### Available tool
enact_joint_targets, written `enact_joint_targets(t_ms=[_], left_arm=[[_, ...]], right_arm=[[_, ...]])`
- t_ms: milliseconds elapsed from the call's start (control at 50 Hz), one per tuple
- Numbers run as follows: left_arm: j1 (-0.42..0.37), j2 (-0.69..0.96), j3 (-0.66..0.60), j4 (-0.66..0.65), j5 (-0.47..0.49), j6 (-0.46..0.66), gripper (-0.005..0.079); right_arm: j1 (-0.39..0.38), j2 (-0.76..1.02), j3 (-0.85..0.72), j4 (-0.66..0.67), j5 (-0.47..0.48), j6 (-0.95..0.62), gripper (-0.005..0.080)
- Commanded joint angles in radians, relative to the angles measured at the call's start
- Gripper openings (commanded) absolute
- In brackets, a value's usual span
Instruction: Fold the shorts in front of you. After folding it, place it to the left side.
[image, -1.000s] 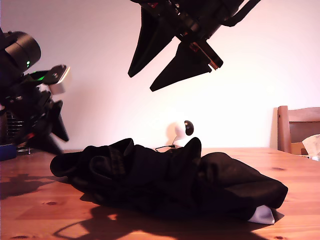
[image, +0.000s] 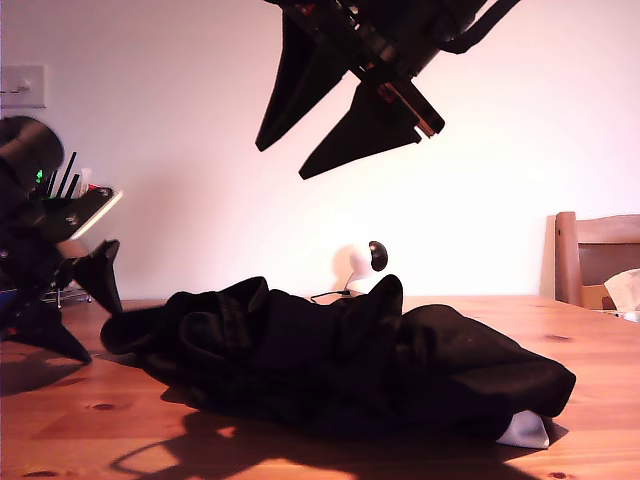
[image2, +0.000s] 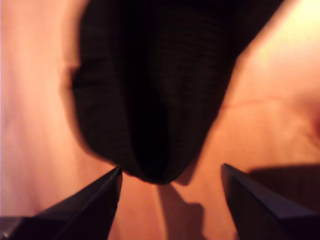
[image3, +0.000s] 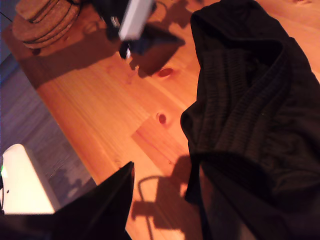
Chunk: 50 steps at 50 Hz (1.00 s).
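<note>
The shorts (image: 350, 360) lie in an unfolded, rumpled heap across the middle of the counter (image: 600, 350). Their white trim (image: 525, 430) peeks out at about five o'clock in the exterior view. No fold has been made, so I judge this to be the opening step, taking hold of the cloth to spread it flat.

My first tool (image2: 171, 167) sits low at about nine o'clock in the exterior view, fingers apart. It is aimed at the ribbed end of the heap and holds nothing. In the first wrist view that ribbed end reaches almost to the gap between the fingers, just touching or just short of one tip; I cannot tell which.

My second tool (image: 280, 164) hangs high at about twelve o'clock in the exterior view. Its fingers are spread and empty, well apart from the cloth.

The next move likely calls for the first tool to ease forward so the ribbed edge lies between its fingers, then pinch a single layer. The second must come down to another edge.

As for containers, something like a holder with dark upright sticks (image: 60, 180) shows behind the first arm, its contents too dim to name. A stack of round woven mats (image3: 45, 20) rests at the counter's edge, in no container
</note>
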Motion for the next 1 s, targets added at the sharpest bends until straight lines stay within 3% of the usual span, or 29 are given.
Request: enact_joint_targets(t_ms=[0, 200, 520, 740, 860, 980], left_arm=[[-0.002, 0.062, -0.02, 0.015, 0.002, 0.035, 0.0574], [-0.002, 0.072, -0.02, 0.075, 0.035, 0.075, 0.0574], [-0.006, 0.079, -0.02, 0.047, 0.139, 0.075, 0.0574], [-0.033, 0.127, -0.02, 0.055, 0.144, 0.113, 0.056], [-0.059, 0.145, -0.02, 0.056, 0.148, 0.127, 0.0458], [-0.075, 0.145, -0.02, 0.073, 0.148, 0.127, 0.0272]], right_arm=[[-0.006, -0.005, 0.009, 0.007, 0.001, -0.003, 0.0371], [-0.01, -0.005, 0.009, 0.008, 0.001, -0.003, 0.0371], [-0.018, -0.005, 0.009, 0.01, 0.026, -0.002, 0.0371], [-0.018, -0.005, 0.009, 0.009, 0.026, -0.002, 0.037], [-0.018, -0.005, 0.009, 0.008, 0.026, -0.002, 0.037], [-0.018, -0.005, 0.009, 0.008, 0.026, -0.002, 0.037]])
